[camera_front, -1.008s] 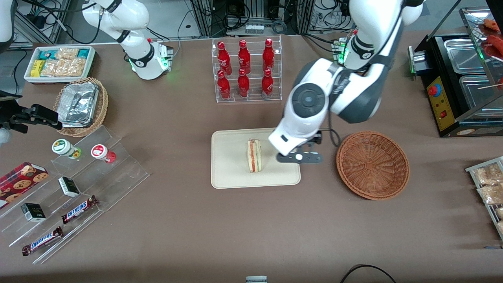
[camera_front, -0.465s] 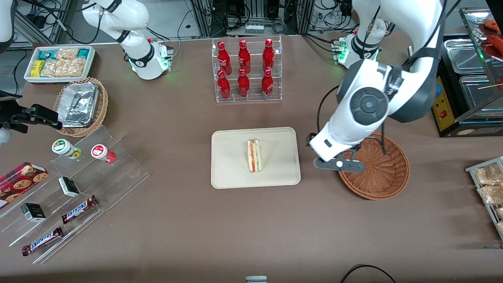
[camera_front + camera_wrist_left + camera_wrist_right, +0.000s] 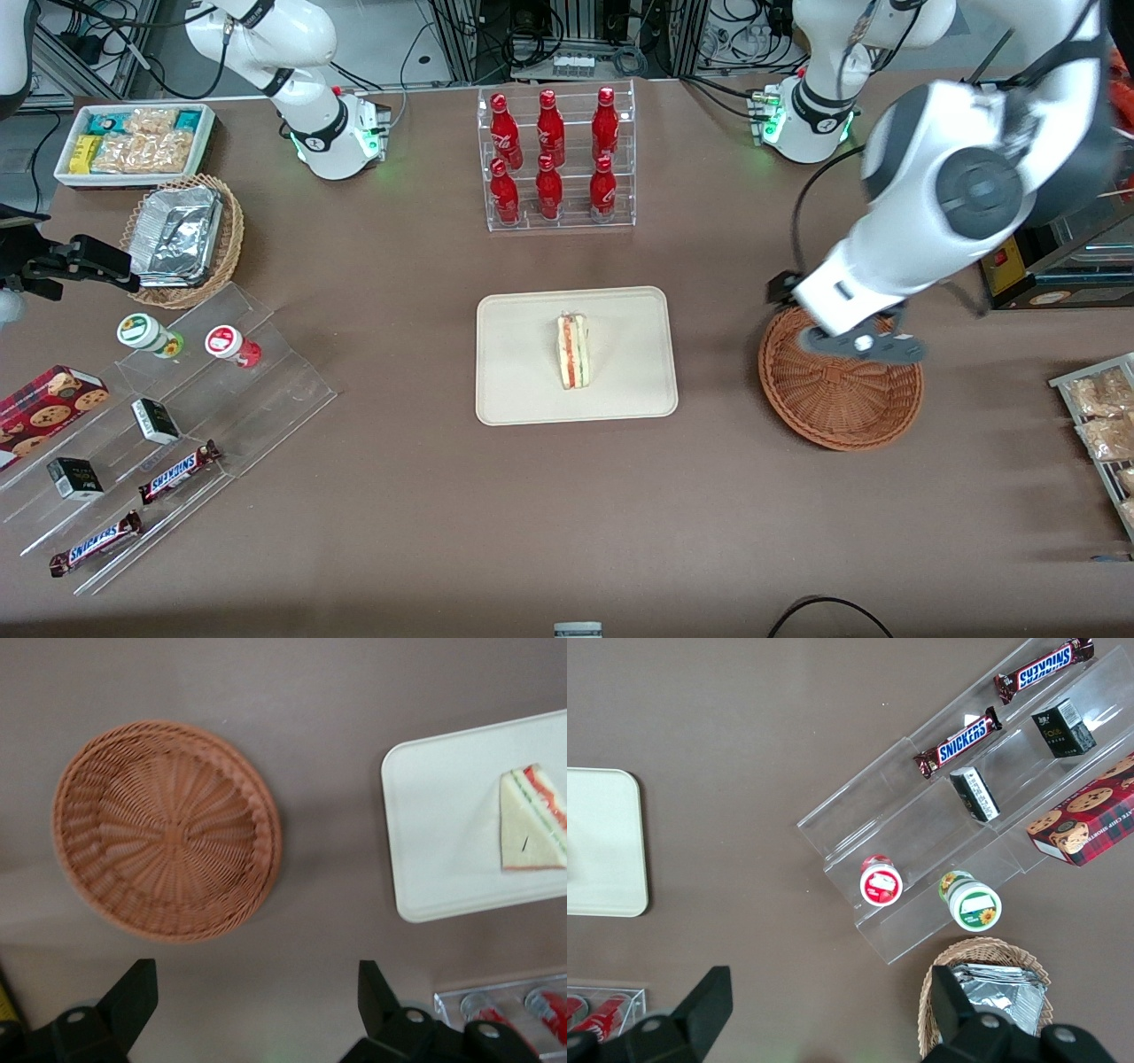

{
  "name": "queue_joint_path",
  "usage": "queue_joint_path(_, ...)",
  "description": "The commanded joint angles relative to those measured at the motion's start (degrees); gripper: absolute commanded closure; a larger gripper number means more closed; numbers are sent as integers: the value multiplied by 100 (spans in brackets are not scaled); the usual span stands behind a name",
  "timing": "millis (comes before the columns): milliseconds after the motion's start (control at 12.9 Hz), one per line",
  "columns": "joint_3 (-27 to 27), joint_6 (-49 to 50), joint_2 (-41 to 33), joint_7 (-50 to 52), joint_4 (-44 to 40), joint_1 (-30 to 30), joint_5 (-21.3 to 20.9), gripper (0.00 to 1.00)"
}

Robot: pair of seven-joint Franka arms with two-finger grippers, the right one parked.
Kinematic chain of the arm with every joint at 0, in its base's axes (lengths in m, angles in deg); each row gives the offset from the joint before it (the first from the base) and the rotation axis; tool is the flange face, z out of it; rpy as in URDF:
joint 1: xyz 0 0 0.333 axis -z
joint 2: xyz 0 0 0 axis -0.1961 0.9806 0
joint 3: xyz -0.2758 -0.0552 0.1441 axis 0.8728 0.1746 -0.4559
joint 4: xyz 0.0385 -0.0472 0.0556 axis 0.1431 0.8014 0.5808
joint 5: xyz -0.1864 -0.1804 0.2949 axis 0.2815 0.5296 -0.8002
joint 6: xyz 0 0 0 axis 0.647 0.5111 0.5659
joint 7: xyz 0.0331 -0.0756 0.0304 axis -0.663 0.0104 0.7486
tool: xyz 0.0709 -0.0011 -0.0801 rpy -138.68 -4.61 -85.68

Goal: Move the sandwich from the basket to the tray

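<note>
The small triangular sandwich (image 3: pixel 572 350) is lying on the flat cream-beige tray (image 3: pixel 523 390); I'm holding my gripper (image 3: pixel 861 346), fingers spread and empty, above the round reddish-brown wicker basket (image 3: pixel 837 408). I judge placement done; parking is next.

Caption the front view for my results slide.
Triangular sandwich wedge on cream rectangular tray; open left hand above the reddish-brown wicker basket.

A robotics lab dressed up as a snack shop: a brown table (image 3: pixel 443 532) carries a clear rack of red bottles (image 3: pixel 556 159), stepped acrylic shelves of Snickers bars (image 3: pixel 177 471) and a bin of snack packets (image 3: pixel 133 142). The gripper (image 3: pixel 859 344) of a white arm hangs over the basket (image 3: pixel 842 399), and cables and power strips (image 3: pixel 576 62) crowd the floor at the table's edge
</note>
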Motion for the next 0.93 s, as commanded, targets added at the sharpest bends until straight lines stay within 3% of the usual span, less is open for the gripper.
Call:
queue_joint_path(0,476,377,-465,-294,224,-632,11,0)
queue_joint_path(388,495,1115,-1080,-779,207,-1231,2,0)
queue_joint_path(853,424,1530,-1309,-779,-31,-1399,-86,0)
